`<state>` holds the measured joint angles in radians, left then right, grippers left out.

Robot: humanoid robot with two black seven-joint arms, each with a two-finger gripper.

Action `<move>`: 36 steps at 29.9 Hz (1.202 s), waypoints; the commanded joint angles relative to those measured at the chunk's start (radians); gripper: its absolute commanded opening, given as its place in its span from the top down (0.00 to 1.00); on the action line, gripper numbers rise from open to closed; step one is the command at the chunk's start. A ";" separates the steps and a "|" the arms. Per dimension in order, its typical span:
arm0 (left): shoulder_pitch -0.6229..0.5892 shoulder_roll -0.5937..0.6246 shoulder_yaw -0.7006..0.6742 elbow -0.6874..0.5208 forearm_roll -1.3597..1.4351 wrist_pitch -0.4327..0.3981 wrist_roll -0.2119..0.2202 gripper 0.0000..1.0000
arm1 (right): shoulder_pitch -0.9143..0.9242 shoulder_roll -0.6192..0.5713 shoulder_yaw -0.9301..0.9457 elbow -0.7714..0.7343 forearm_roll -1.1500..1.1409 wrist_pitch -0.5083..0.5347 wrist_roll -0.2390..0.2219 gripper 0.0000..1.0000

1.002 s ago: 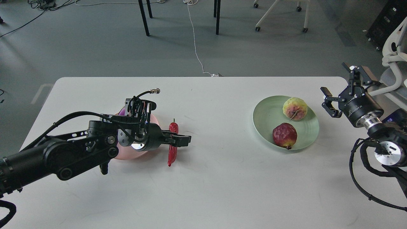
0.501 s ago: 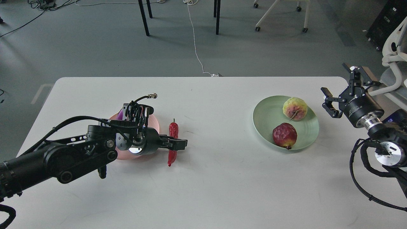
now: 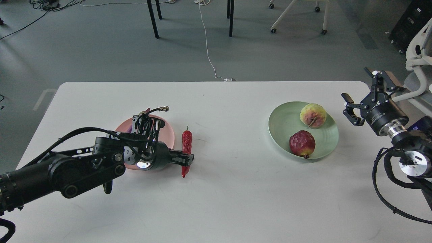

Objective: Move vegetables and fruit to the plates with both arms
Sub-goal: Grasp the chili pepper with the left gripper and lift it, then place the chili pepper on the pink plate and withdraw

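The red chili pepper (image 3: 186,140) lies on the white table just right of the pale pink plate (image 3: 167,133). My left gripper (image 3: 185,160) reaches in from the left and its fingers are closed across the chili's lower half. The eggplant is hidden behind my left wrist over the pink plate. The mint green plate (image 3: 282,124) at the right holds the yellow-green fruit (image 3: 313,115) and the dark red bumpy fruit (image 3: 302,143). My right gripper (image 3: 356,83) is open and empty, raised to the right of the green plate.
The white table (image 3: 236,195) spans the view, with its far edge at the top. Beyond it are dark table legs, a white floor cable (image 3: 207,44) and chair bases. A white chair (image 3: 416,55) stands close to my right arm.
My left gripper has drawn back to the left and lowered, and its fingers have closed on the chili. The chili has shifted slightly right. More of the pink plate shows. The right arm has barely moved.
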<state>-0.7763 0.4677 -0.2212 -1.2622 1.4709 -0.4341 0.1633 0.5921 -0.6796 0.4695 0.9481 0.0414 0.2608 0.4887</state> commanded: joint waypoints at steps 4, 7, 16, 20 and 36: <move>-0.009 -0.001 -0.004 0.000 -0.003 0.002 0.021 0.90 | 0.000 0.000 0.000 0.000 0.000 0.000 0.000 0.02; -0.014 0.002 -0.007 -0.008 -0.006 0.000 0.021 0.91 | 0.000 -0.001 0.000 0.000 0.000 0.000 0.000 0.02; -0.043 0.012 -0.133 -0.083 -0.105 -0.017 0.022 0.91 | -0.002 0.000 0.004 0.000 0.000 0.000 0.000 0.02; -0.049 0.049 -0.164 -0.085 -0.132 -0.024 0.019 0.91 | -0.003 0.002 0.005 0.001 0.000 0.000 0.000 0.02; -0.017 0.292 -0.142 -0.112 -0.141 -0.055 -0.113 0.08 | -0.003 0.000 0.005 0.000 0.000 0.000 0.000 0.02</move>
<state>-0.7928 0.7519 -0.3553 -1.3590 1.3365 -0.4888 0.0737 0.5890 -0.6782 0.4741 0.9496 0.0415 0.2608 0.4887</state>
